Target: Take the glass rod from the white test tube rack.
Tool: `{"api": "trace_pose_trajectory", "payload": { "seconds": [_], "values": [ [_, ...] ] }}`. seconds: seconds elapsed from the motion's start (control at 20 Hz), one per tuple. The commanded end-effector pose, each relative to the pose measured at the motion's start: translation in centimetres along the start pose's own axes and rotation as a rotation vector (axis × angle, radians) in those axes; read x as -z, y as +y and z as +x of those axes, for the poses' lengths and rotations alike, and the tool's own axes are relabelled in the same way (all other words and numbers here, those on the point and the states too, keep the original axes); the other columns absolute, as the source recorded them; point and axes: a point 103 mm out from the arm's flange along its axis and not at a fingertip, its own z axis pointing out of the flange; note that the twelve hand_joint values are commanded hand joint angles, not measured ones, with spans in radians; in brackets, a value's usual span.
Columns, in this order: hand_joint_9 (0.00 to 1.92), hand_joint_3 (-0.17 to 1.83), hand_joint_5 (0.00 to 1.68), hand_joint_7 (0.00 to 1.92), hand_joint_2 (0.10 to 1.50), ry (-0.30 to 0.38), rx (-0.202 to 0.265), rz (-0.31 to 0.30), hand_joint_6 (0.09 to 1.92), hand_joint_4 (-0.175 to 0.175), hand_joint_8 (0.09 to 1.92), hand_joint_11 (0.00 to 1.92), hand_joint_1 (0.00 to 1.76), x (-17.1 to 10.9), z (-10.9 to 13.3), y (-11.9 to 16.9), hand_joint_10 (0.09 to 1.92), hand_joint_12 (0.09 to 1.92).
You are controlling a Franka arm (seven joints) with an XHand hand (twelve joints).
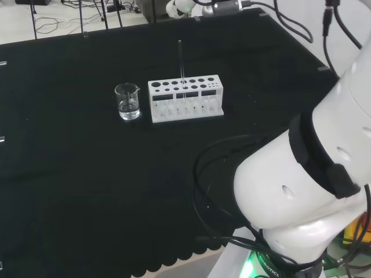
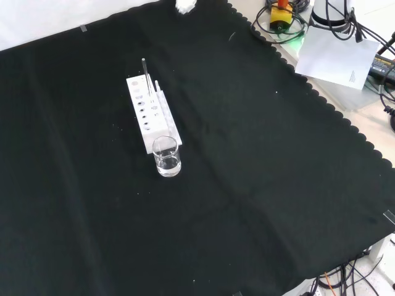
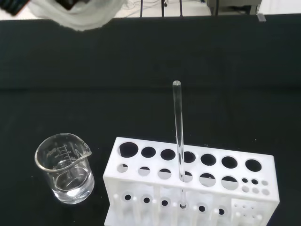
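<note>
The glass rod (image 3: pixel 178 136) stands upright in a middle hole of the white test tube rack (image 1: pixel 185 98), just right of the beaker (image 1: pixel 128 102) in the head view, so the hand (image 3: pixel 75 14) (fingers' state unclear) should pinch the rod high and lift straight up.

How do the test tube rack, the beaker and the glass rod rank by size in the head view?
1. White test tube rack, largest.
2. Beaker.
3. Glass rod: taller than the beaker but very thin.
</note>
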Motion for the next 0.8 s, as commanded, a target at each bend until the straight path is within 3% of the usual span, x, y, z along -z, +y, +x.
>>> {"api": "trace_pose_trajectory", "payload": {
  "seconds": [0.05, 0.5, 0.8],
  "values": [
    [0.04, 0.53, 0.00, 0.00, 0.69, 0.002, 0.022, -0.001, 0.09, -0.014, 0.09, 0.00, 0.74, -2.3, -0.8, 3.7, 0.09, 0.79],
    [0.05, 0.53, 0.00, 0.00, 0.71, 0.011, 0.013, 0.007, 0.09, -0.013, 0.09, 0.00, 0.71, -6.2, -1.5, 5.4, 0.10, 0.83],
    [0.00, 0.49, 0.00, 0.00, 0.74, -0.004, 0.017, 0.030, 0.09, -0.018, 0.09, 0.00, 0.68, -8.7, -2.0, 6.6, 0.34, 0.88]
  ]
}}
